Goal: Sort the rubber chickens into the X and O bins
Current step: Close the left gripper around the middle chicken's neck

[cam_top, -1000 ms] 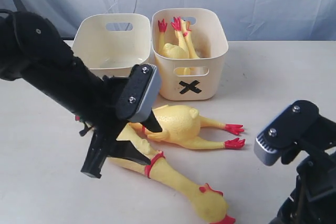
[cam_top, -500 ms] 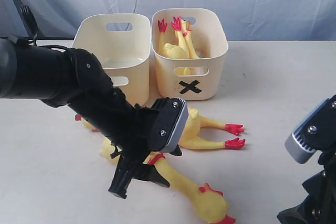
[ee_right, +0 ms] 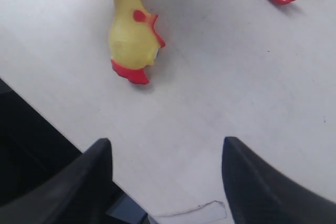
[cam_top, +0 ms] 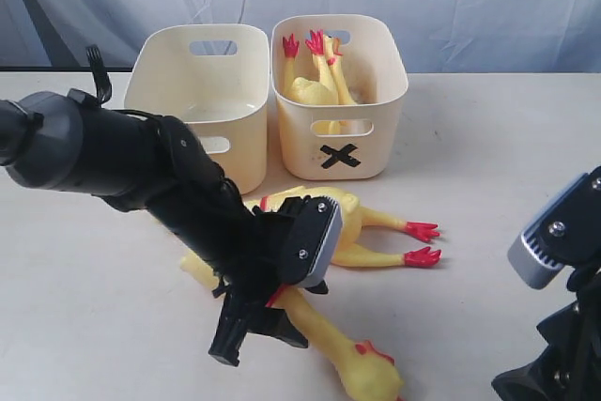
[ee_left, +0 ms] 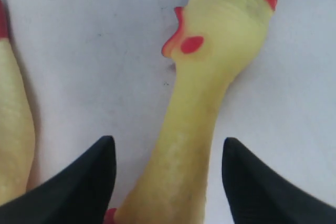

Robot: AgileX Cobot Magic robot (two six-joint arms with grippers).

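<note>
Left gripper has swung down, now low over near big chicken. Jaws apart, straddling neck; contact unclear. Grasp probably next. Second big chicken lies just beyond, in front of X bin. Two small ones are inside. Right gripper apart, idle near right.

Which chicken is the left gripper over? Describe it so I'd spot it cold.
Start at the X bin; two large chickens lie on the table before it. It is the nearer chicken, neck lying between the fingers of the open left gripper. Only it shows a red-combed head; the other chicken shows red feet.
</note>
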